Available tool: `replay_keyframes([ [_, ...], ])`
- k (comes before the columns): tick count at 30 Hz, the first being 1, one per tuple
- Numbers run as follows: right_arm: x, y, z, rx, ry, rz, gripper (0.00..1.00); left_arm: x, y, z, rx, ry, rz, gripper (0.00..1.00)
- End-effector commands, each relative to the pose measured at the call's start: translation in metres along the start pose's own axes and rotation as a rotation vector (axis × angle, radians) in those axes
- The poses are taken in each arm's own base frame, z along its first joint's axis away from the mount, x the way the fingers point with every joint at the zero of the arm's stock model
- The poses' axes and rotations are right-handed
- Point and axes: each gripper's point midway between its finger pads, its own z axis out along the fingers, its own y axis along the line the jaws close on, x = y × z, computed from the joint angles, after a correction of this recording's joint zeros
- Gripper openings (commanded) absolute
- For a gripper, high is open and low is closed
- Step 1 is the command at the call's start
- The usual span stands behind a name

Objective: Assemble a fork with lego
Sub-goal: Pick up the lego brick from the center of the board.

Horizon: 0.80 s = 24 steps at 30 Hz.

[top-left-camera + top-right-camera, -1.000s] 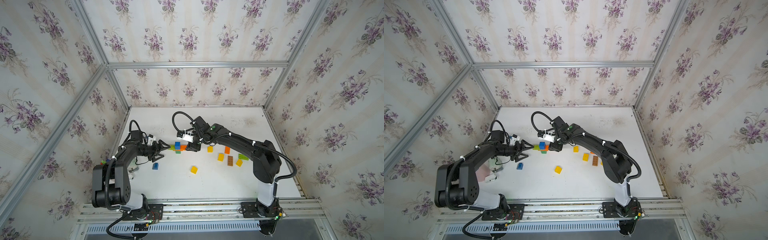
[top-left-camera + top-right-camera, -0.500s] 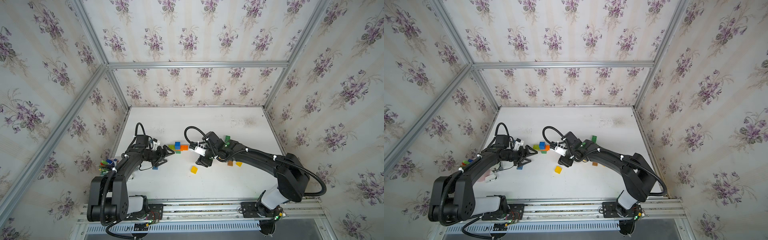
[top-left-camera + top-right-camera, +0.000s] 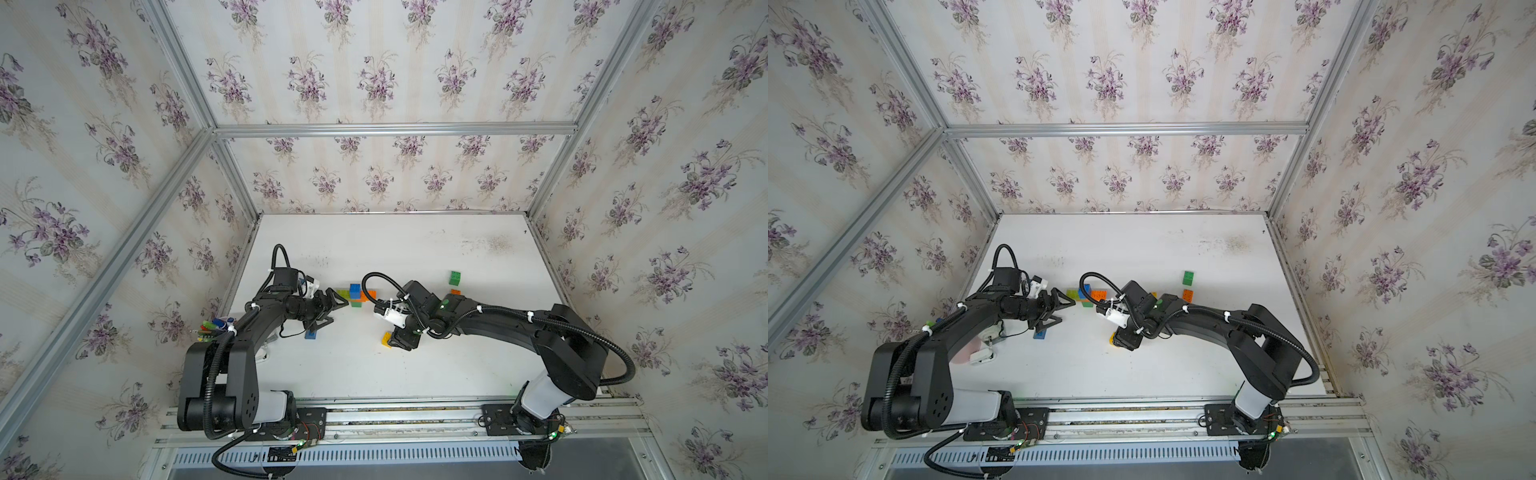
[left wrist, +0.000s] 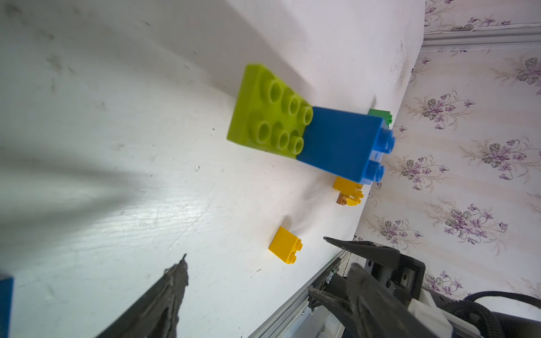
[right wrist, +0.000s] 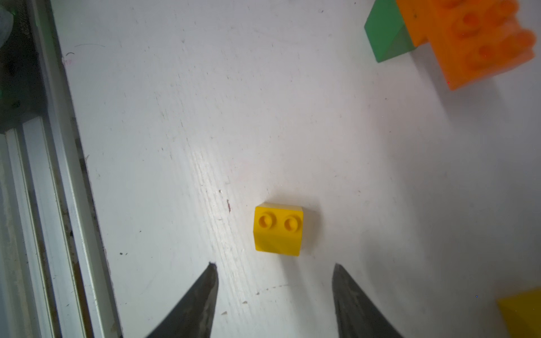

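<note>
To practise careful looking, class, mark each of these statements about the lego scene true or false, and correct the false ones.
1. The right claw is shut on the yellow brick. False: it is open, and the brick lies free on the table just ahead of its fingertips.
2. A blue brick stands on the lime-green plate. True.
3. The left claw holds a brick. False: it is open and empty.
4. A dark green brick lies alone, apart from the joined bricks. True.
</note>
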Motion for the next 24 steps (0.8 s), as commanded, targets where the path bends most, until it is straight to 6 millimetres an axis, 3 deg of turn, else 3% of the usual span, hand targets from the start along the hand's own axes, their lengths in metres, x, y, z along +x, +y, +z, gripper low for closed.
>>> replay_keyframes([
  [1,-0.008,-0.004,0.007,0.015,-0.022,0.007,0.61,-0.009,-0.004,-0.002,0.012,-0.027,0.022,0.87],
  [9,-0.003,-0.004,0.025,0.012,0.026,0.014,0.61,-0.014,-0.005,-0.005,0.024,-0.034,0.026,0.87],
  [13,-0.001,-0.003,0.031,0.013,0.046,0.013,0.59,-0.014,0.003,0.001,0.012,-0.017,0.003,0.87],
  [24,0.008,-0.004,0.039,0.013,0.103,0.01,0.38,-0.015,0.006,0.001,0.022,-0.015,-0.001,0.87],
])
